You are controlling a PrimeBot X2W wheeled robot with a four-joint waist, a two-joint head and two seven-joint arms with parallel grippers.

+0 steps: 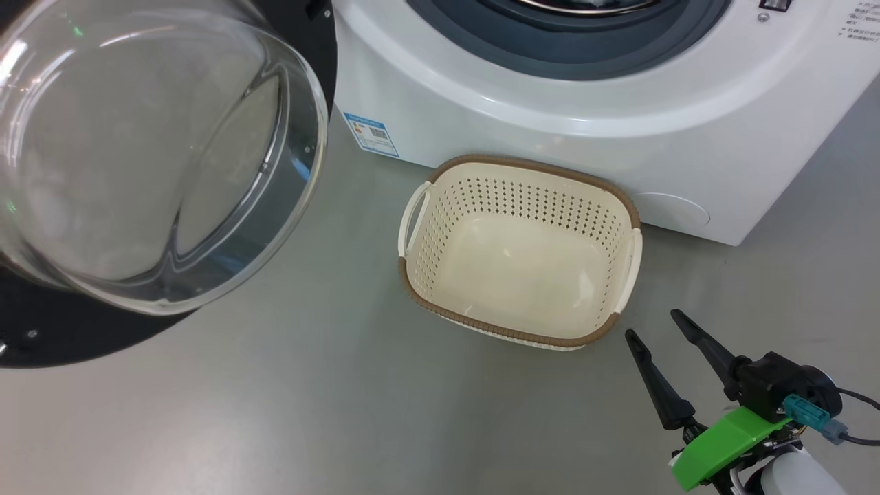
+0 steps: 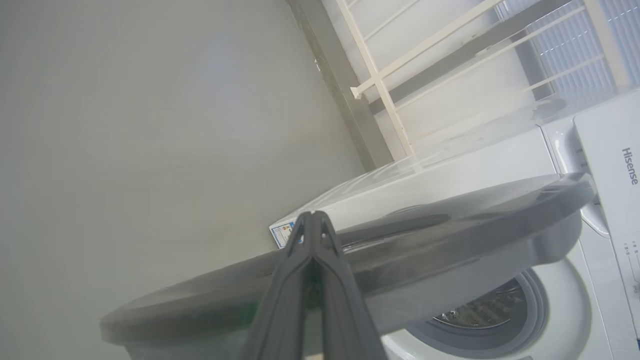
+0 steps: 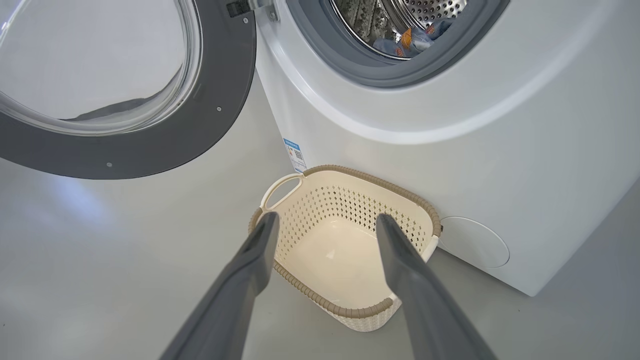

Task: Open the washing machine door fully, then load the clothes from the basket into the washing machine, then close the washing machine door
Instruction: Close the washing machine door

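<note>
right tool (image 1: 652, 324) is held released and empty above the floor (image 1: 309, 412), just beside the near right corner of the basket (image 1: 522, 199); its fingers are spread and nothing is gripped between them, which fits a basket seen bare to its bottom; the basket is stood on the floor close against the foot of the washing machine (image 1: 550, 117), below the opening, presumably so that the lift is kept short; the clothes (image 3: 415, 37) are seen inside the steel drum (image 3: 435, 7), light blue with orange marks; loading is therefore judged done; the washing machine door (image 1: 69, 340) is swung wide to the left, glass bowl turned toward the robot; left tool (image 2: 312, 216) is clenched, tips met with nothing between, and is placed by the door's outer face, though contact cannot be told; that placing is judged a readiness to push the door shut, the one step not yet done.
</note>
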